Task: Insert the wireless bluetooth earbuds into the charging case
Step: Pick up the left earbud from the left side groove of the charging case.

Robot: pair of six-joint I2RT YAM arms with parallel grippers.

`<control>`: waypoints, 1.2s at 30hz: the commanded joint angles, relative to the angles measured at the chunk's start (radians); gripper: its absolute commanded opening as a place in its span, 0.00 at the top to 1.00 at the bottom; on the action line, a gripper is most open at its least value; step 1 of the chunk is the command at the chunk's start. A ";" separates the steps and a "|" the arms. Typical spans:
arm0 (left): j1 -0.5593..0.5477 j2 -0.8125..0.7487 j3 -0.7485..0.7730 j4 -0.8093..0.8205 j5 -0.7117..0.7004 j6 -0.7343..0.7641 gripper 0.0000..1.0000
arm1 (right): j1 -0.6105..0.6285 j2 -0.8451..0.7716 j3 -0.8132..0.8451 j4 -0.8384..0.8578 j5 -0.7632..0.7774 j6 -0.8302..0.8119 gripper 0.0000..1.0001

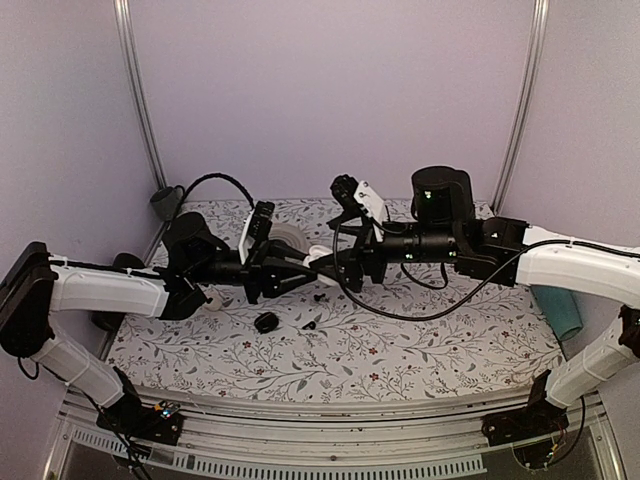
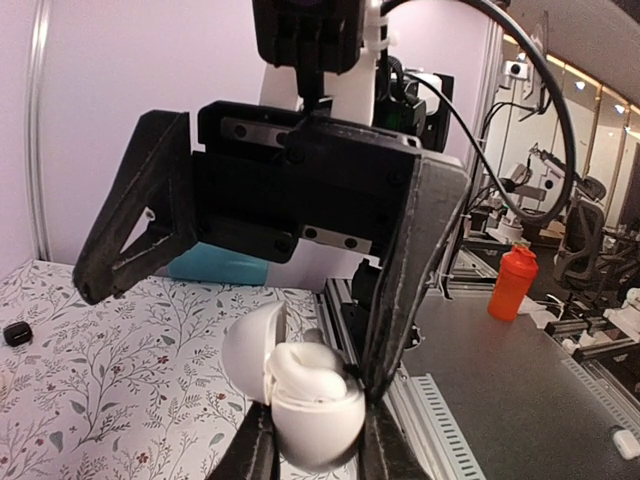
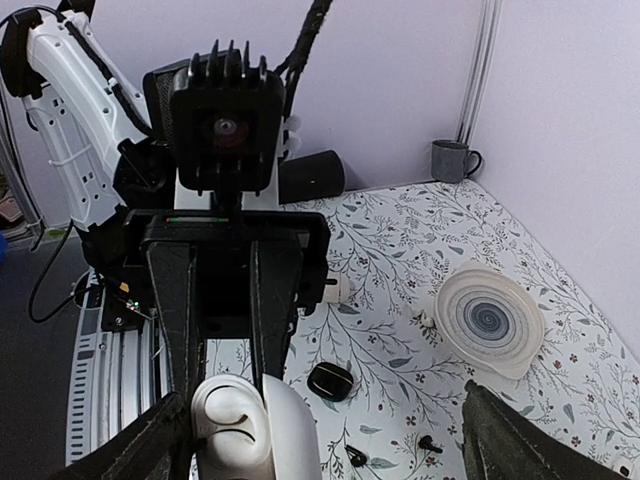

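Note:
My left gripper (image 2: 315, 445) is shut on the white charging case (image 2: 312, 420), held above the table with its lid (image 2: 250, 345) hinged open to the left. A glossy white earbud (image 2: 310, 365) with a dark spot lies in the case's open top. My right gripper (image 2: 228, 335) faces it, open wide, one finger (image 2: 415, 270) touching the case's right edge. In the right wrist view the case (image 3: 235, 430) sits between the left gripper's fingers (image 3: 180, 300), with my right gripper (image 3: 322, 395) spread around it. From above, both grippers (image 1: 305, 264) (image 1: 338, 258) meet at the case (image 1: 318, 256).
A swirl-patterned plate (image 3: 490, 320) lies on the floral cloth with tiny white bits (image 3: 425, 320) beside it. A black case (image 3: 330, 380) and small black bits (image 3: 430, 443) lie below the grippers. A mug (image 3: 455, 160) stands in the far corner, a teal cylinder (image 1: 562, 312) at the right edge.

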 commanded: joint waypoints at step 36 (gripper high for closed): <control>0.038 0.020 0.078 -0.013 -0.054 -0.055 1.00 | -0.141 0.110 0.259 -0.240 -0.487 0.382 0.77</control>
